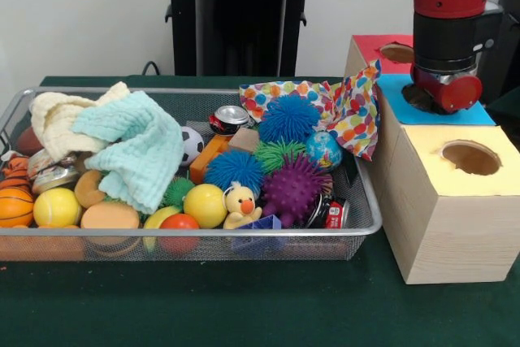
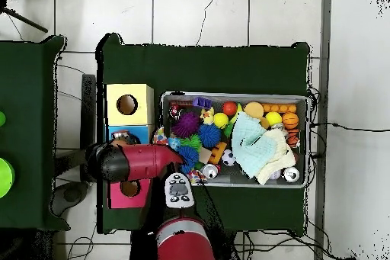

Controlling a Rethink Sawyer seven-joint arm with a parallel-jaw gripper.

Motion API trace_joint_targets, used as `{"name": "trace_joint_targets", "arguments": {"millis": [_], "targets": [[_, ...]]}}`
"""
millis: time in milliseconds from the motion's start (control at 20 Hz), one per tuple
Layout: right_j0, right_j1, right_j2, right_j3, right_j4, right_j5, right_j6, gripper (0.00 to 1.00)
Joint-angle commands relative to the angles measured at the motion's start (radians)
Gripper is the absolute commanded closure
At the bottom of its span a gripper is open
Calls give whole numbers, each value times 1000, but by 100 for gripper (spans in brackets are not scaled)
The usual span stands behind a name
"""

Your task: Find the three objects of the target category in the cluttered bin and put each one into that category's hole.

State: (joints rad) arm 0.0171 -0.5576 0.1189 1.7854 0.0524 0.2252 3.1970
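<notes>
A wooden box stands beside the bin with three holes: red-topped (image 1: 396, 53), blue-topped (image 1: 455, 111) and yellow-topped (image 1: 471, 157). My gripper (image 1: 433, 100) is down at the blue hole, mostly hidden by the red wrist (image 1: 457, 92); whether it holds anything is hidden. From overhead the arm (image 2: 126, 162) covers the blue section. The wire bin (image 1: 367, 225) holds spiky balls in blue (image 1: 289, 118), purple (image 1: 292, 188) and green (image 1: 276, 153), a drink can (image 1: 230, 118), a rubber duck (image 1: 240, 204), a globe ball (image 1: 323, 149) and other balls.
A mint cloth (image 1: 134, 150) and a cream cloth (image 1: 55, 119) cover the bin's left half. A polka-dot cloth (image 1: 349, 107) hangs over the bin's right rim against the box. A button panel on the arm shows in the overhead view.
</notes>
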Motion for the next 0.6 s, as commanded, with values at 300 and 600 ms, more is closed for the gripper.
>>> {"name": "trace_joint_targets", "arguments": {"millis": [300, 600], "targets": [[164, 205, -87, -86, 92, -11, 101, 0], [275, 164, -264, -176, 122, 277, 133, 0]]}}
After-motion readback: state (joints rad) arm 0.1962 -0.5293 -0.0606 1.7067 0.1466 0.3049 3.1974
